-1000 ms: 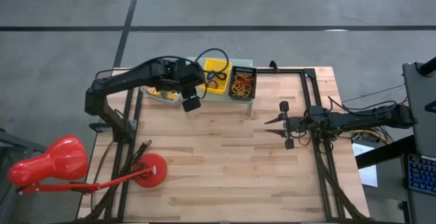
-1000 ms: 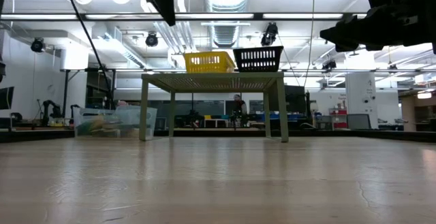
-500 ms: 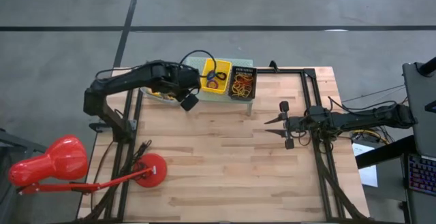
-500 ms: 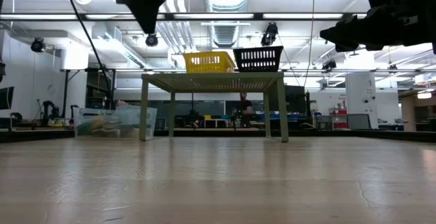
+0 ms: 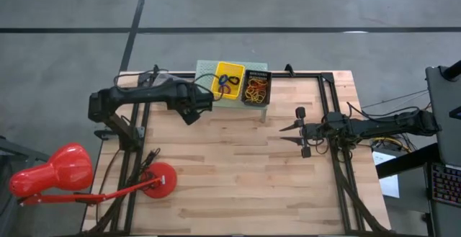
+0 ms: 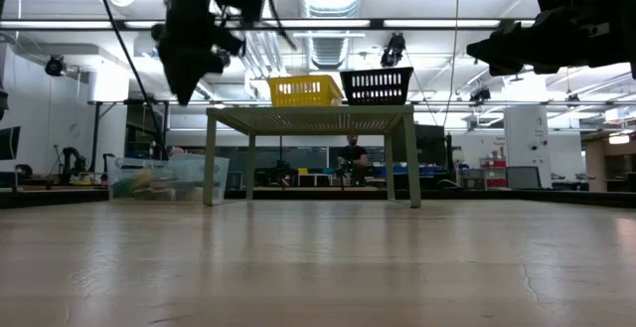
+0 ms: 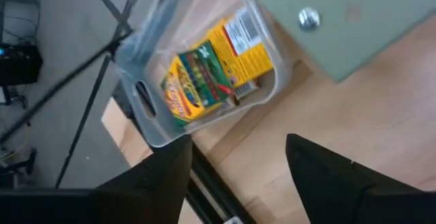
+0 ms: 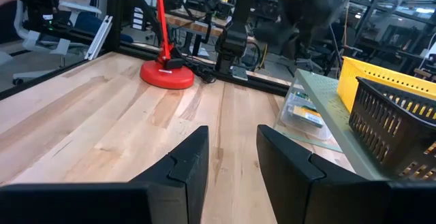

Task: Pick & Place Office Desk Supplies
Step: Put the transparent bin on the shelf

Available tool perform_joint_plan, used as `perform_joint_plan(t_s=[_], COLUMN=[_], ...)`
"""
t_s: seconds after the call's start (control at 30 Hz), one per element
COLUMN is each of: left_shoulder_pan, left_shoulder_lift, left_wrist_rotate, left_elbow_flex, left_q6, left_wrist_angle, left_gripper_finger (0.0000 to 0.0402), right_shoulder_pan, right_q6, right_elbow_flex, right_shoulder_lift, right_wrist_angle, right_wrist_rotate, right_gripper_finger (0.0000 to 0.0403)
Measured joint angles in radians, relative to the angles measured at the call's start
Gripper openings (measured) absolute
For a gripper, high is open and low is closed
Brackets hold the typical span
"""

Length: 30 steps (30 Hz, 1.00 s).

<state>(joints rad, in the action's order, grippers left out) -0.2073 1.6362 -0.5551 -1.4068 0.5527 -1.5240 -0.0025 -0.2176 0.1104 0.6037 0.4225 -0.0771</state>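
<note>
Left gripper (image 7: 235, 166) of mine hangs with its dark fingers spread and nothing between them, just off the near-left corner of the green stand (image 5: 207, 70), looking down at the clear bin (image 7: 160, 132) beside that corner. From largest to smallest: the green stand sits at the far edge of the wooden table (image 5: 238, 165), and I judge it is there to raise the two sorting baskets within reach. On its top, the yellow basket (image 5: 230, 81) holds small blue and dark ring rolls, and the black basket (image 5: 256, 87) beside it holds a tangle of rubber bands (image 5: 256, 88). The clear bin, low beside the stand's left leg, keeps the printed yellow-orange boxes (image 7: 214, 67) corralled for picking; my empty fingers above it suggest I am lining up for one. Right gripper (image 5: 301, 131) waits well to the stand's near right, fingers parted, holding nothing.
</note>
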Motion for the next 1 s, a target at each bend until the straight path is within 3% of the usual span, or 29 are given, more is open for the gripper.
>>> perform_joint_plan(t_s=[0.23, 0.37, 0.57, 1.0], left_shoulder_pan=[0.001, -0.014, -0.102, -0.239], left_shoulder_lift=[-0.133, -0.306, -0.476, -0.336], left_wrist_rotate=[-0.003, 0.007, 0.145, 0.227], left_elbow_flex=[0.262, 0.405, 0.513, 0.555], left_q6=[-0.044, -0.169, -0.425, -0.553], left_wrist_angle=[0.231, 0.448, 0.659, 0.737], left_gripper_finger=[0.0244, 0.0238, 0.0239, 0.0235], right_shoulder_pan=[0.0, 0.0, 0.0, 0.0], right_q6=[0.0, 0.0, 0.0, 0.0], right_elbow_flex=[0.0, 0.0, 0.0, 0.0], right_shoulder_lift=[0.0, 0.0, 0.0, 0.0], right_wrist_angle=[0.0, 0.0, 0.0, 0.0], right_wrist_rotate=[0.0, 0.0, 0.0, 0.0], right_gripper_finger=[0.0121, 0.0121, 0.0121, 0.0121])
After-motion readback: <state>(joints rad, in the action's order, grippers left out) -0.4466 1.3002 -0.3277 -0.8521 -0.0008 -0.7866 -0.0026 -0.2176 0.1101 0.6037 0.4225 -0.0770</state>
